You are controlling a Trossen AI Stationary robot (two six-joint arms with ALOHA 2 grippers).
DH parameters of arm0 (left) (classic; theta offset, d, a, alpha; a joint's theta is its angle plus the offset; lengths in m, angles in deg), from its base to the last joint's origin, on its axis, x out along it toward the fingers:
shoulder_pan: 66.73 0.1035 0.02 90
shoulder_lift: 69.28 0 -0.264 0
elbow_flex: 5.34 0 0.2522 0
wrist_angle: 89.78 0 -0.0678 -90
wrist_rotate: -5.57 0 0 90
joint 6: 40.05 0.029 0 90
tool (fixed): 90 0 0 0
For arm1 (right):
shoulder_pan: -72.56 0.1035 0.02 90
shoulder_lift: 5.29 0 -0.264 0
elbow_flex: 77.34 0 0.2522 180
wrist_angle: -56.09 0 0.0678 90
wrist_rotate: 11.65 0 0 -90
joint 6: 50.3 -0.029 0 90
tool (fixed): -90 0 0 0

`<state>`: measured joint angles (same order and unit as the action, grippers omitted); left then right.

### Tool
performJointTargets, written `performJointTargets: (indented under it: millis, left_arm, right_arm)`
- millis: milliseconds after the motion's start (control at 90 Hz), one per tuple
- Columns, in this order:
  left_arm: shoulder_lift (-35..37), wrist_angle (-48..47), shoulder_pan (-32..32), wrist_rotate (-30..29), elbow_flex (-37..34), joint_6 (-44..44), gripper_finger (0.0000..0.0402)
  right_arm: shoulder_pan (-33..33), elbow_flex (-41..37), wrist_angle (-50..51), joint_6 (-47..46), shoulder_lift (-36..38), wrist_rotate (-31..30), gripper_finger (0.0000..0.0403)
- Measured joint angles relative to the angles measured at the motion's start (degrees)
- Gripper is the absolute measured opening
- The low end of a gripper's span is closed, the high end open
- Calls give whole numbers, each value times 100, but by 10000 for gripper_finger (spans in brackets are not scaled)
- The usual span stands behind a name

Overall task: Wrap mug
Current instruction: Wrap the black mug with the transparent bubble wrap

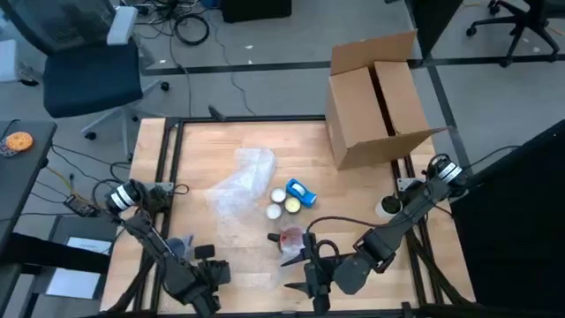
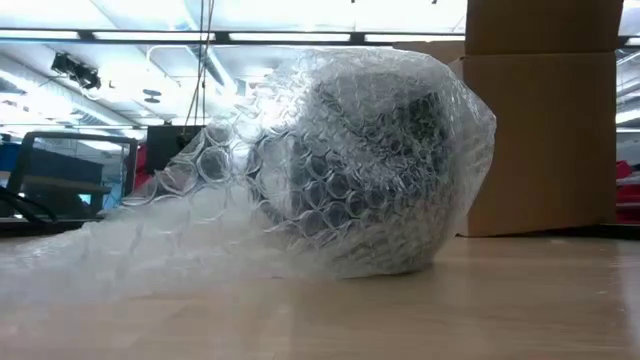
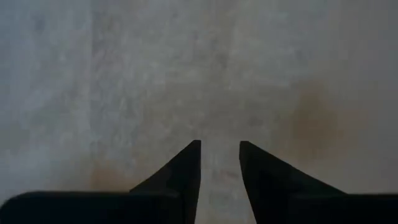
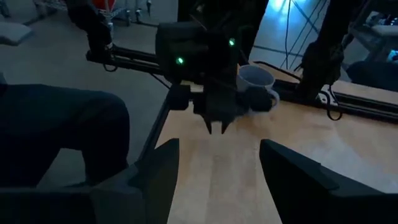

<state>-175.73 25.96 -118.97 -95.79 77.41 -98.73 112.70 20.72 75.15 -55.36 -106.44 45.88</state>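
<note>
Mug (image 2: 375, 150) lies swaddled in bubble wrap (image 2: 230, 200).

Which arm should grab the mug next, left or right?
Left, probably. The mug sits right beside the left gripper, on that arm's side of the table. The right gripper is open but farther away, facing it across bare tabletop.

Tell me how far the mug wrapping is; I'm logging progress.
Looks partly done: the bubble wrap already bunches around something dark, maybe the mug, with a loose tail on the table. Nothing is in hand: the right tool is open and empty, the left tool over bare wood. Left: tucking the tail.
</note>
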Motion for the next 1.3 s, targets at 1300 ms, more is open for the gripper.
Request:
performJointTargets:
  millis: [1300]
  left_arm:
    - [-10,1064,1013,-3417,1420,2297,0]
  right_arm:
    - [-205,-749,-78,-888,-7,22,177]
